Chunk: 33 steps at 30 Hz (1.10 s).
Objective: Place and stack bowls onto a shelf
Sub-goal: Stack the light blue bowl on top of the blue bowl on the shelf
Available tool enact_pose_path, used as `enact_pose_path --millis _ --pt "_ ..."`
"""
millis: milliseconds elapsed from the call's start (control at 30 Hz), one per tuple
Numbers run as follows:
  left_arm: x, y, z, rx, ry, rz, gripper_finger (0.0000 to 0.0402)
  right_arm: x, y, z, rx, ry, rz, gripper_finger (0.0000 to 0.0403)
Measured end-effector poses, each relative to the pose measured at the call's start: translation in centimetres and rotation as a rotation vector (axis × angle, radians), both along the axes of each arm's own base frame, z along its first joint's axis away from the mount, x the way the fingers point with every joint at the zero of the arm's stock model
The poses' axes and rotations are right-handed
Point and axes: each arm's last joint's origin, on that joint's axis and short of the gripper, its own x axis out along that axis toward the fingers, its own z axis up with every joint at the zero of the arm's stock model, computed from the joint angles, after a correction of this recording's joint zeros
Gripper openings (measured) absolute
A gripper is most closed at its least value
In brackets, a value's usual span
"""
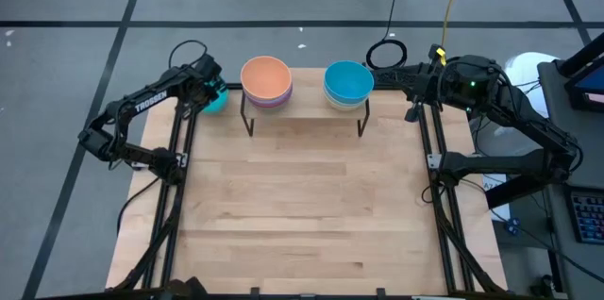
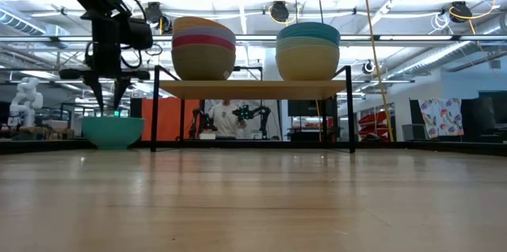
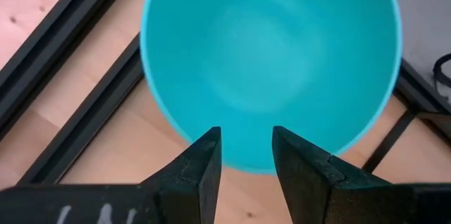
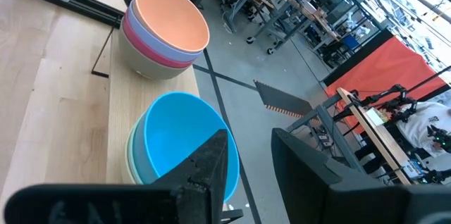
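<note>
A cyan-blue bowl (image 1: 218,102) (image 2: 112,131) stands on its base at the table's far left corner. My left gripper (image 3: 246,155) (image 2: 111,103) hangs just above its rim, pointing down, open. The shelf (image 1: 307,113) (image 2: 253,88) at the far edge carries two stacks of bowls. One has an orange bowl (image 1: 266,77) (image 4: 171,14) on top, over lavender, magenta and olive-grey. The other has a cyan-blue bowl (image 1: 347,80) (image 4: 176,136) on top, over mint green and cream. My right gripper (image 1: 401,80) (image 4: 250,160) waits, open, just right of the shelf.
Black frame rails (image 1: 179,149) run along the table's left side and others along its right side (image 1: 436,168). A black cable coil (image 1: 385,53) lies on the floor beyond the far edge. The wooden tabletop (image 1: 302,206) stretches bare in front of the shelf.
</note>
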Motion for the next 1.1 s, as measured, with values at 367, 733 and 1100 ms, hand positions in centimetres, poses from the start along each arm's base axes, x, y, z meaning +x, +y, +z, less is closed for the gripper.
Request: enact_pose_path --millis 367,733,1100 --pt "-0.6 -0.5 -0.2 -0.08 0.017 0.049 0.0131 0.0 0.0 0.0 -0.007 0.004 0.002 0.0102" --pt "-1.0 -0.5 -0.3 -0.099 0.004 0.091 0.0131 0.0 0.0 0.0 -0.021 0.014 0.007 0.0102" --pt "-1.2 -0.6 -0.3 -0.123 -0.015 0.155 0.0131 0.0 0.0 0.0 -0.022 0.015 0.007 0.0102"
